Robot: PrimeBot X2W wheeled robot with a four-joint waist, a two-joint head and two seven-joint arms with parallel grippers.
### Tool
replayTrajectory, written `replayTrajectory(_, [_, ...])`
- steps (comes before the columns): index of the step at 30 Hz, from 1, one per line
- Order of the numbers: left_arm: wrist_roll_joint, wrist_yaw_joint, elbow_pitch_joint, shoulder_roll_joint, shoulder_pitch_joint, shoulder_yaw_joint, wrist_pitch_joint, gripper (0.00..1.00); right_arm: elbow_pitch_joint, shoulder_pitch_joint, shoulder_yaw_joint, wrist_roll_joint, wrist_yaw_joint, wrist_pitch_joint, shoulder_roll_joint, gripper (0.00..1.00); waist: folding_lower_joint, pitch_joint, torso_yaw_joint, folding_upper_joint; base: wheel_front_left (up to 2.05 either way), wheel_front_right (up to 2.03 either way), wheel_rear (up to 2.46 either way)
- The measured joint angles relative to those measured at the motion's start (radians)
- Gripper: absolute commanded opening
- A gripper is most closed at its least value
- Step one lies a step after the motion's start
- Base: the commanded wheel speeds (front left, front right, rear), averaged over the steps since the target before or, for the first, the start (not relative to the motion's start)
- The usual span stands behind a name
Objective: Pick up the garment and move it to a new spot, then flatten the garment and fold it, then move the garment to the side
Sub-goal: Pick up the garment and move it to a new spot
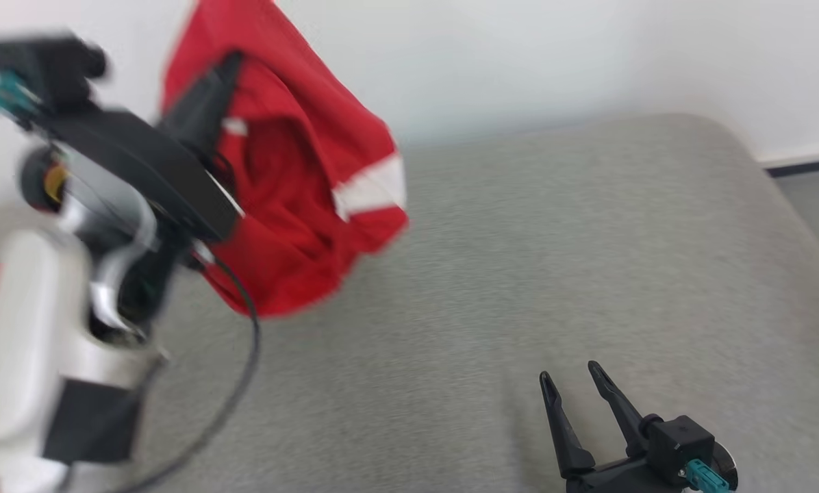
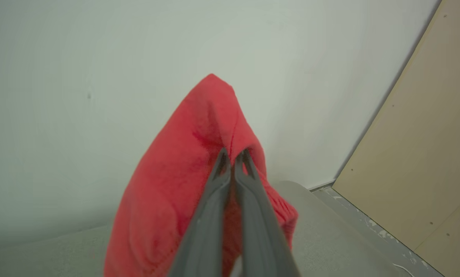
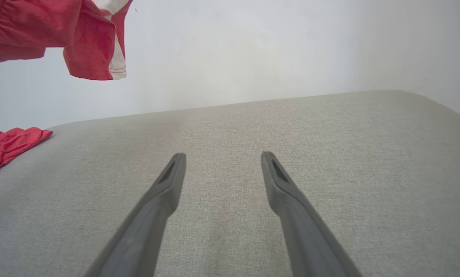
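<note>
The garment [image 1: 293, 205] is red with a white band and hangs bunched in the air at the upper left of the head view, blurred by motion. My left gripper [image 1: 228, 68] is raised, its dark fingers shut on a fold of the cloth. In the left wrist view the two fingers meet at the gripper [image 2: 234, 154], with the red garment [image 2: 168, 184] draped round them. My right gripper [image 1: 568, 373] rests low at the lower right, open and holding nothing. From the right wrist view, the gripper [image 3: 223, 155] points across the bare surface, and the garment [image 3: 87, 50] dangles at the upper left.
A grey padded surface [image 1: 519, 260] spreads under both arms, with a white wall behind. More red cloth [image 3: 7, 146] lies on its left edge; I cannot tell if it joins the held piece. A beige panel [image 2: 426, 154] and grey floor [image 2: 368, 223] border the far right.
</note>
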Motion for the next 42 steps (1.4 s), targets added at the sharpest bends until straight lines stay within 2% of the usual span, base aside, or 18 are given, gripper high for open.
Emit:
replayTrajectory(6, [0.036, -0.001, 0.066, -0.056, 0.152, -0.063, -0.095, 0.00, -0.016, 0.012, -0.004, -0.023, 0.000, 0.025, 0.000, 1.00, 0.0000, -0.016, -0.093, 0.0001, 0.00, 0.00, 0.00])
replayTrajectory(13, [0.099, -0.002, 0.244, -0.109, 0.273, -0.105, -0.268, 0.00, -0.038, 0.022, 0.005, -0.068, 0.000, 0.059, 0.000, 1.00, 0.0001, -0.014, -0.182, 0.0001, 0.00, 0.00, 0.00])
replayTrajectory(14, [0.099, -0.002, 0.244, -0.109, 0.273, -0.105, -0.268, 0.00, -0.038, 0.022, 0.005, -0.068, 0.000, 0.059, 0.000, 1.00, 0.0001, -0.014, -0.182, 0.0001, 0.00, 0.00, 0.00])
replayTrajectory(15, [0.124, 0.001, 0.306, -0.117, 0.288, -0.112, -0.324, 0.00, -0.043, 0.025, 0.006, -0.070, 0.000, 0.065, -0.001, 1.00, 0.0001, -0.008, -0.200, 0.0001, 0.00, 0.00, 0.00])
replayTrajectory(21, [0.181, 0.000, 0.483, -0.141, 0.304, -0.154, -0.456, 0.00, -0.060, 0.040, 0.005, -0.071, 0.000, 0.078, -0.003, 1.00, 0.0003, 0.016, -0.216, 0.0002, 0.00, 0.00, 0.00])
replayTrajectory(23, [0.181, -0.004, 0.504, -0.147, 0.304, -0.161, -0.470, 0.85, -0.062, 0.041, 0.005, -0.071, 0.000, 0.079, -0.003, 1.00, 0.0003, 0.017, -0.214, 0.0002, 0.00, 0.00, 0.00])
replayTrajectory(24, [0.180, -0.009, 0.523, -0.154, 0.305, -0.166, -0.484, 1.00, -0.063, 0.044, 0.006, -0.071, 0.000, 0.082, -0.003, 1.00, 0.0003, 0.017, -0.210, 0.0001, 0.00, 0.00, 0.00])
replayTrajectory(28, [0.154, -0.020, 0.565, -0.173, 0.305, -0.176, -0.546, 1.00, -0.066, 0.058, -0.001, -0.069, 0.000, 0.083, -0.003, 1.00, 0.0003, 0.008, -0.186, 0.0002, 0.00, 0.00, 0.00])
replayTrajectory(34, [0.156, 0.005, 0.536, -0.185, 0.314, -0.188, -0.659, 1.00, -0.076, 0.081, -0.074, -0.063, 0.000, 0.077, -0.003, 1.00, 0.0002, -0.019, -0.104, 0.0002, 0.00, 0.00, 0.00])
replayTrajectory(42, [0.225, 0.077, 0.401, -0.145, 0.433, -0.138, -0.712, 1.00, -0.088, 0.120, -0.148, -0.073, 0.000, 0.063, -0.002, 1.00, 0.0002, -0.053, 0.013, 0.0001, 0.00, 0.00, 0.00])
